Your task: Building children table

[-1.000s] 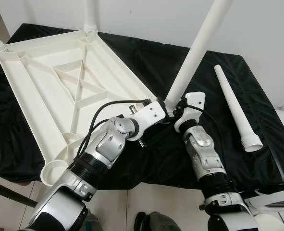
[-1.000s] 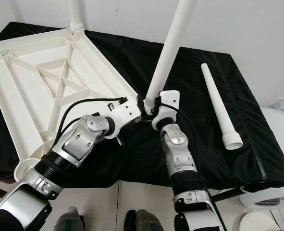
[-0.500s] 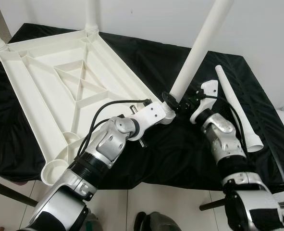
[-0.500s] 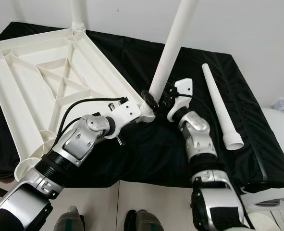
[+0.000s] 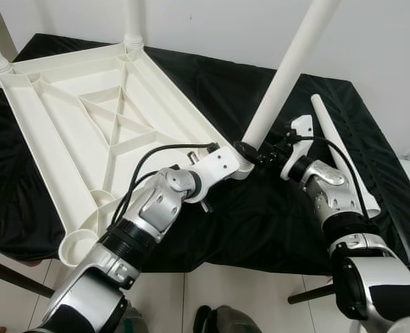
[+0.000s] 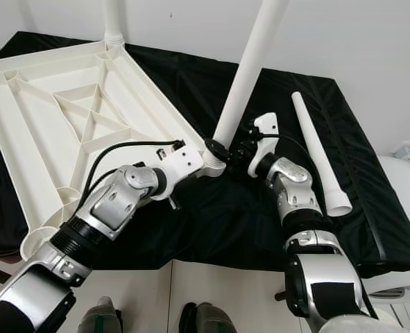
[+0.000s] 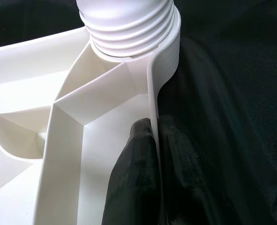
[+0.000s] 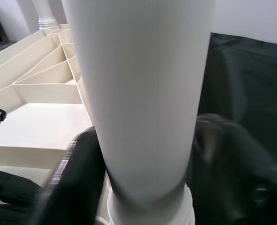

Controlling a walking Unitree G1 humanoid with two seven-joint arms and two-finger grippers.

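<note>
- Lying upside down on a black-draped counter [image 5: 274, 229]: a white plastic children's table top [image 5: 87, 132], ribbed underside facing up, filling the left half of the scene.
- Pinching the table top's near-right rim wall just beside its corner socket: the left end effector [image 7: 153, 140], one black finger [image 7: 133, 173] pressing inside the rim and the other outside, clamping the thin wall between them.
- Rising from that near-right corner socket and leaning up toward the far right: a long white table leg [image 5: 288, 76], its ribbed collar sitting in the socket.
- Closing around the base of that leg from the right: the right end effector [image 5: 260, 154], black fingers [image 8: 77, 183] standing on either side of the tube and touching it.
- Resting loose on the cloth well right of the table top: a spare white leg [image 5: 340, 152], wide end pointing near.
- Standing already at the two far corners: further legs [image 5: 131, 21].
</note>
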